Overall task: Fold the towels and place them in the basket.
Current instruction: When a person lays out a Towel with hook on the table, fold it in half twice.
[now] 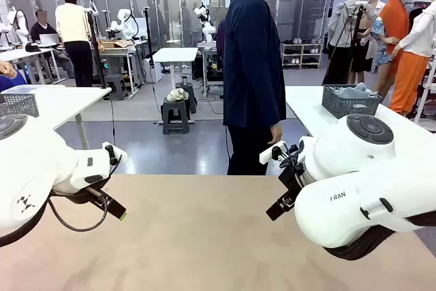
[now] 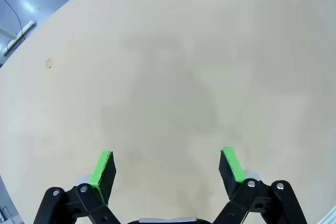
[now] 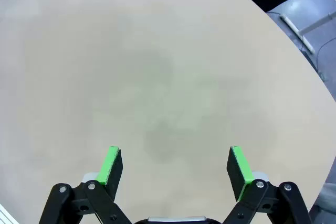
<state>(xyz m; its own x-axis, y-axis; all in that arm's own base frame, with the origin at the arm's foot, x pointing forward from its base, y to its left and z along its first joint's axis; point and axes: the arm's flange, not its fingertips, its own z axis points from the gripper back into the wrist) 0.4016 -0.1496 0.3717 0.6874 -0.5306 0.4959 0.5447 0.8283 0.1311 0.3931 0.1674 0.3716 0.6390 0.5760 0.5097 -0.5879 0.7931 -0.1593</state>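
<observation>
The left hand (image 2: 168, 162) and right hand (image 3: 176, 162) are hovering, fingers apart, over the tan surface (image 1: 204, 243); a person (image 1: 253, 73) is standing at its far edge; the basket (image 1: 351, 103) is sitting on another white surface (image 1: 306, 110) behind, holding greyish cloth (image 1: 354, 90).

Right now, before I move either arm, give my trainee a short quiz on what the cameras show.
1. True or false: the left hand is shut on a towel.
2. Where does the dark grey basket stand? A) between the arms B) on the white table at far right C) on the floor
3. Fill in: the right hand is open above the bare tan ____.
Key: 1 false; 2 B; 3 table.
</observation>
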